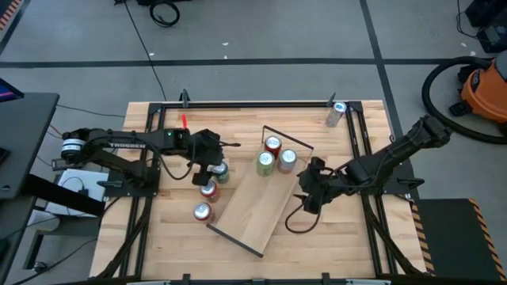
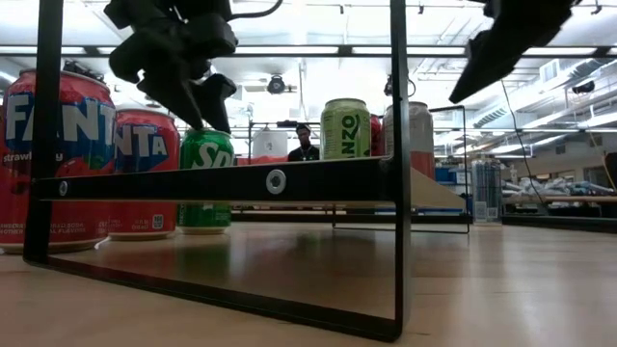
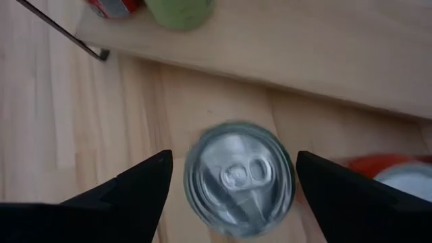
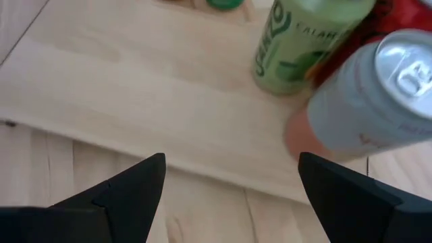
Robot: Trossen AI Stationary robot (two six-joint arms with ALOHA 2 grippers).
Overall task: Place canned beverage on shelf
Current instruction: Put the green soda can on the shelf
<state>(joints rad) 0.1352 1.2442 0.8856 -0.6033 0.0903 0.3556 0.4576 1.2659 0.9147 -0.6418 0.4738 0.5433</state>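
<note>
A green Sprite can (image 1: pixel 221 172) stands upright on the table just left of the shelf (image 1: pixel 253 207), a light-wood board with black wire ends. My left gripper (image 1: pixel 214 161) hovers over this can, open. In the left wrist view its fingers (image 3: pixel 145 185) stand on either side of the can's silver top (image 3: pixel 239 179), clear of it. The low view shows the fingertips (image 2: pixel 207 118) at the level of the can's top (image 2: pixel 205 140). My right gripper (image 1: pixel 306 195) is open and empty, right of the shelf.
Three cans stand at the shelf's far end: a red one (image 1: pixel 273 145), a green one (image 1: pixel 264 163) and a pale pink one (image 1: pixel 287 161). Two red Fanta cans (image 1: pixel 208 190) (image 1: pixel 203 211) stand near the Sprite can. Another can (image 1: pixel 337 114) stands at the far right corner.
</note>
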